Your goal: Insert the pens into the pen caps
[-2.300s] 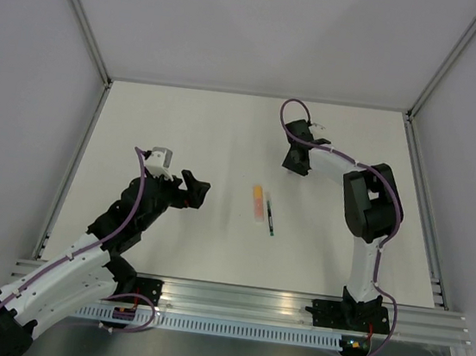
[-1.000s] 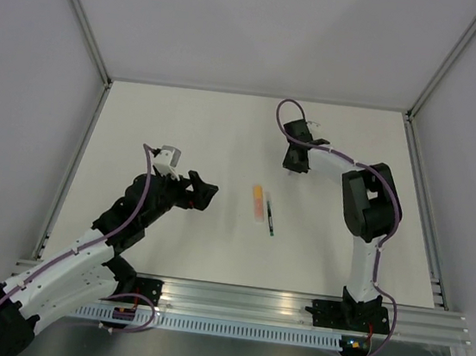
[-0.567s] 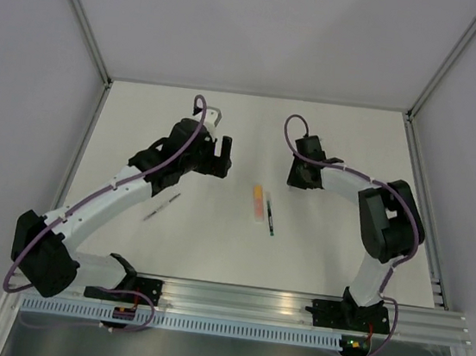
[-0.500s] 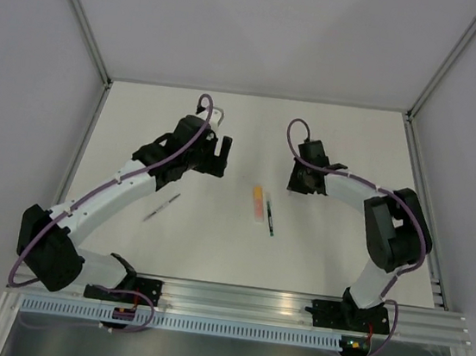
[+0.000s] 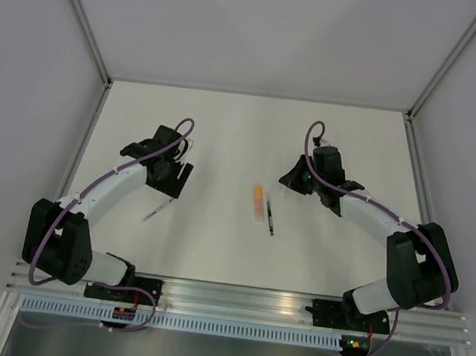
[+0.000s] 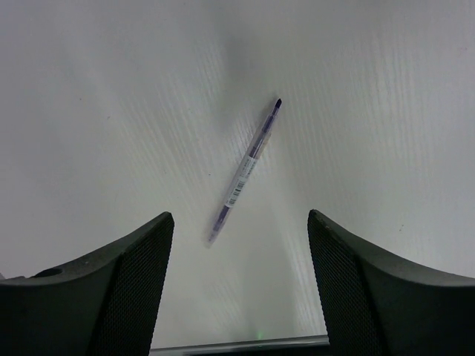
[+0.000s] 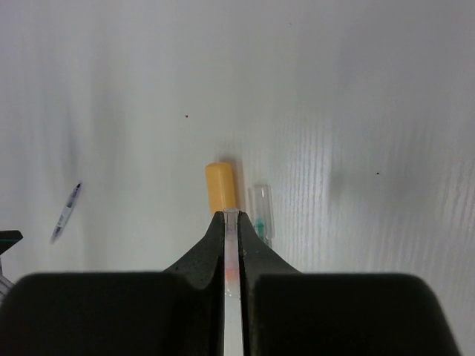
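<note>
White tabletop (image 5: 225, 142): pale pen (image 6: 245, 172) lies flat just ahead of the spread left claw (image 6: 239, 216), its long axis diagonal across the claw's gap; the right claw (image 7: 230, 215), pressed together, sits well apart from that pen.

Three pens lie flat on the worktop (image 5: 227, 125). The orange pen (image 5: 257, 203) is short and orange-pink, and it points nearly straight away from the arm bases. In the right wrist view its rounded orange-yellow end shows; the rest is partly hidden. Just beside it, on its right and a little nearer, lies the green pen (image 5: 270, 217), thin and dark, almost parallel to it. One end of it looks clear with green inside. The pale pen (image 5: 159, 210) lies alone, well apart to the left, on a diagonal. Its barrel is clear with a dark core, a white printed label and a dark tip. I cannot tell if any pen has its cap on.
</note>
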Controlling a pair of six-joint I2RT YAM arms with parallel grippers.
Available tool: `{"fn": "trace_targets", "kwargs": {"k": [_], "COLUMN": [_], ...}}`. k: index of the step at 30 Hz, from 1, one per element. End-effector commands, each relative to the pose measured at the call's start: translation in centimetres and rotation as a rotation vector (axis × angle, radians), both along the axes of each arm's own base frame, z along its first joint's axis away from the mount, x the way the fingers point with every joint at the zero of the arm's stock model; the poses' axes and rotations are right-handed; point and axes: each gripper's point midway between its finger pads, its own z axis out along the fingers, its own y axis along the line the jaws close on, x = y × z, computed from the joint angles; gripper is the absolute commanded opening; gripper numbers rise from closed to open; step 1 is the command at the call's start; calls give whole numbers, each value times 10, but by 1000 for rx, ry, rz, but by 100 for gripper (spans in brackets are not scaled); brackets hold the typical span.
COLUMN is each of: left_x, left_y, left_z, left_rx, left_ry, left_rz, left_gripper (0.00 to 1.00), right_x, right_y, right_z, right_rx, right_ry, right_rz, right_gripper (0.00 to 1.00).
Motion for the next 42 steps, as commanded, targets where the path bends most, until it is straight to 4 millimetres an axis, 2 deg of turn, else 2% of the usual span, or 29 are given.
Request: {"fn": "trace_targets", "kwargs": {"k": [1,3,9,11,13,16,20,24,27,29,31,33,36,41,42], "left_x": [-3,-4,-6,-3,-1,-1,-2,-12,-17,-22,-24,-24,-20,-7,0], "left_y": [14,12,23,16,12,21,13,12,1,-1,-2,-10,-17,-23,-27], "left_z": [-9,-20,-49,-53,-60,-71,-80,-95,-101,-107,-108,-107,-102,-91,-83], "left_rx": [94,95,179,151,129,168,132,125,69,55,51,7,-28,-47,-62], "left_ry": [31,53,147,157,150,185,233,301,340,376,395,405,394,353,328], "left_rz": [-85,-117,-137,-151,-169,-157,-169,-184,-200,-214,-217,-228,-229,-169,-159], "left_gripper": [79,79,65,62,61,60,58,55,44,32,22,18,4,2,2], "right_x": [5,4,1,0,-1,0,-1,0,0,0,0,1,0,1,0], "right_y": [12,10,3,4,3,4,3,2,3,3,2,3,3,4,4], "right_z": [35,41,56,60,60,59,61,61,61,60,60,61,59,59,60], "right_rx": [101,104,98,104,107,105,104,101,102,100,99,101,101,97,100], "right_ry": [-99,-116,-166,-175,-173,-169,-175,-176,-176,-175,-175,-176,-173,-176,-178], "right_rz": [15,12,-6,-3,-6,-4,-3,-8,-5,-6,-8,-8,-7,3,2], "right_gripper": [0,0,0,0,0,0,0,0,0,0,0,0,0,0,0]}}
